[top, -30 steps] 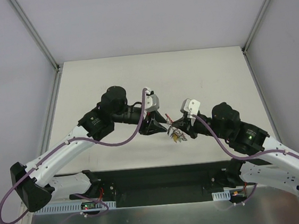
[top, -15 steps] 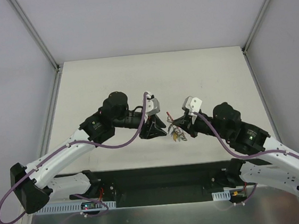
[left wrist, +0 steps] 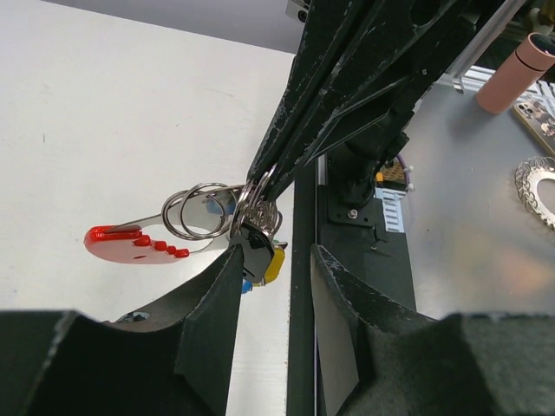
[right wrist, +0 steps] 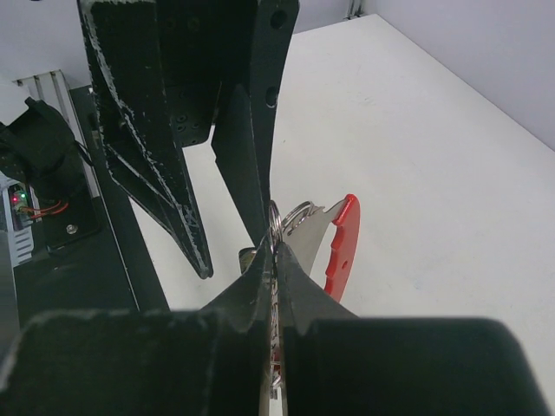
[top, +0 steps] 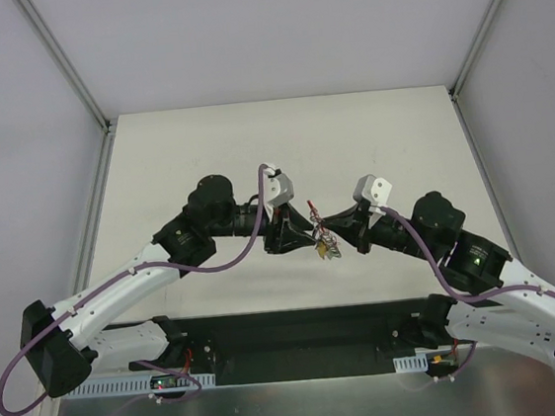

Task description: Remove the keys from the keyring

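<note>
I've got the right gripper (right wrist: 274,264) pinched tight on the keyring (left wrist: 257,201) at centre frame. The keys (top: 322,247) dangle beneath, and the left gripper (left wrist: 270,264) stands apart at the bunch's lower end.

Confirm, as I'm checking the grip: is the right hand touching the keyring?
Touching. The right wrist view shows the right hand shut, pinching the keyring.

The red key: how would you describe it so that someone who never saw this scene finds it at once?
Over the middle of the white table, the left claw and right claw meet at a bunch of keys. The red key sticks out sideways from the keyring, and it alone has a long red head.
</note>
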